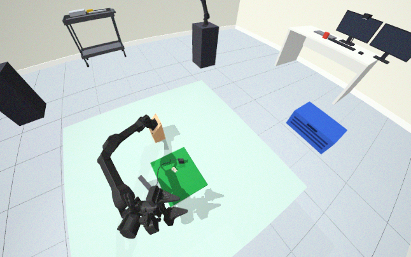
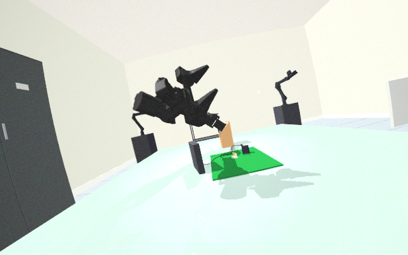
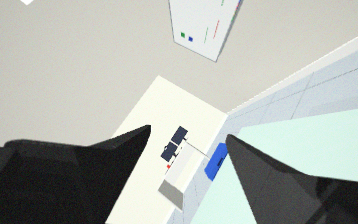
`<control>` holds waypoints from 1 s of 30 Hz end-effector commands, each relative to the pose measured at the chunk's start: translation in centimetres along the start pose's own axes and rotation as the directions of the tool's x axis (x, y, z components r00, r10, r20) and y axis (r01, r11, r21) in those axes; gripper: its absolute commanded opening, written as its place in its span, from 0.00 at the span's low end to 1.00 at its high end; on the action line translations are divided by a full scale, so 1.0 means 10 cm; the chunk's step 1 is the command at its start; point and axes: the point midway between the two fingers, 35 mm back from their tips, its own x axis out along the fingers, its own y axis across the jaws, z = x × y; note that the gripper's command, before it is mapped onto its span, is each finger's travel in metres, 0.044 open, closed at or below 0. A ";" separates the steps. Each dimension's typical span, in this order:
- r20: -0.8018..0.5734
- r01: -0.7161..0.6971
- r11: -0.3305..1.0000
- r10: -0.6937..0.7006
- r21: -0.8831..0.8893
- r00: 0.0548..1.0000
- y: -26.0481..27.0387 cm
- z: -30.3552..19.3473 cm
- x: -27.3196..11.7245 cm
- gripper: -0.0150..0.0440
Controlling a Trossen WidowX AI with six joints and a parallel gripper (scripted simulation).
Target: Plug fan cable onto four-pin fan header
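Note:
The green board (image 1: 194, 182) (image 2: 262, 162) lies flat on the pale mat. A small whitish part (image 1: 174, 169) (image 2: 234, 155), seemingly the fan header, sits on it. A small black block (image 1: 181, 161) (image 2: 246, 149), seemingly the cable's plug, is on the board beside the whitish part and apart from it. A thin dark cable (image 1: 158, 172) (image 2: 220, 156) curves over the board from the dark upright slab (image 1: 144, 180) (image 2: 196, 157), seemingly the fan, towards the black block. My gripper (image 1: 182, 205) (image 2: 212, 77) (image 3: 188, 133) is open and empty, high above the mat, clear of plug and board. Pin details are too small to tell.
An orange block (image 1: 158, 133) (image 2: 227, 136) stands at the arm's base, behind the board. A blue box (image 1: 319, 126) (image 3: 216, 161) is on the floor beyond the mat (image 1: 248, 179) (image 2: 342, 202). A white desk (image 1: 331, 54) with monitors stands farther off.

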 end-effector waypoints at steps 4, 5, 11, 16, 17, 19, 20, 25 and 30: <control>-0.026 0.030 1.000 -0.029 0.009 0.999 -0.02 -0.09 0.08 1.00; -0.060 0.067 0.998 -0.066 0.018 0.996 -0.04 -0.20 0.18 1.00; -0.343 0.328 0.944 -0.318 -0.030 0.884 -0.11 -1.16 0.67 1.00; -0.569 0.477 0.847 -0.518 -0.235 0.638 -0.09 -2.04 0.73 1.00; -0.602 0.489 0.822 -0.555 -0.291 0.574 -0.08 -2.20 0.70 1.00; -0.648 0.491 0.768 -0.626 -0.412 0.434 -0.04 -2.50 0.60 1.00; -0.660 0.480 0.738 -0.659 -0.474 0.361 -0.02 -2.64 0.54 1.00; -0.579 0.276 0.547 -0.814 -0.790 -0.047 0.13 -3.16 0.08 1.00; -0.364 -0.007 0.381 -0.888 -0.924 -0.282 0.28 -3.29 -0.27 1.00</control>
